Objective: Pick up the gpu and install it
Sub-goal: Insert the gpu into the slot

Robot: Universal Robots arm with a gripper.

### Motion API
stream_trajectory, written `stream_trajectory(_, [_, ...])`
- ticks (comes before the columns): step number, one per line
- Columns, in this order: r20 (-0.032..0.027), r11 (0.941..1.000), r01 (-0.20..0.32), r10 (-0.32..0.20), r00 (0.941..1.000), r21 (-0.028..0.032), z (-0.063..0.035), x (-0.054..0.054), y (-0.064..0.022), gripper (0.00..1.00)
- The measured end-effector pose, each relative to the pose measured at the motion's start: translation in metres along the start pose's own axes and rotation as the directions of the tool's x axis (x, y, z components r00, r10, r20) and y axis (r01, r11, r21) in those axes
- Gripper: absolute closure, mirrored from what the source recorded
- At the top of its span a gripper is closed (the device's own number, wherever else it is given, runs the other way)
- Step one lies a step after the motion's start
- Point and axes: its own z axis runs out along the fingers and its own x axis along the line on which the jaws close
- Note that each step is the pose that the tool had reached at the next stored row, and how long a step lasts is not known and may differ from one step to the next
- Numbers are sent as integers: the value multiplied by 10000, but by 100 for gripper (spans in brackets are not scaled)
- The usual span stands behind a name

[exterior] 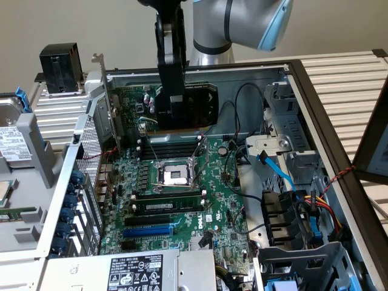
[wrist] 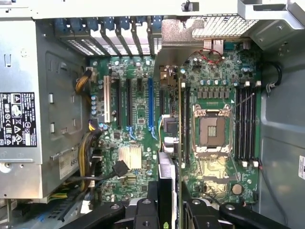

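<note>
Gpu gripped on edge between closed-in fingers of gripper, held upright above motherboard inside open case, near CPU socket.

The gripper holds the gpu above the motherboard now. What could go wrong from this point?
1. The gpu, clamped in the gripper, hangs over the motherboard; lowered off-line, its edge might strike the open CPU socket rather than a slot.
2. Its metal bracket may catch on the case's rear slot covers.
3. The black cable near the card might snag.
</note>
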Motion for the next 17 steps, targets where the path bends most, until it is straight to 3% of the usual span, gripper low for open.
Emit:
stream_trajectory(4, [-351,10000,27,-26,9994,14,18,-69,6,73])
stream_trajectory(5, [-382,10000,31,-30,9993,16,27,-84,8,73])
stream_trajectory(6, [-343,10000,32,-32,9994,15,35,-83,11,73])
stream_trajectory(7, [-208,10000,35,-34,9998,6,38,-83,20,73])
stream_trajectory(9, [-21,10000,43,-43,10000,-22,45,-83,39,73])
stream_trajectory(11, [86,10000,55,-55,9999,-46,58,-82,60,73])
stream_trajectory(17, [89,9998,77,-75,9999,-201,132,-81,120,73])
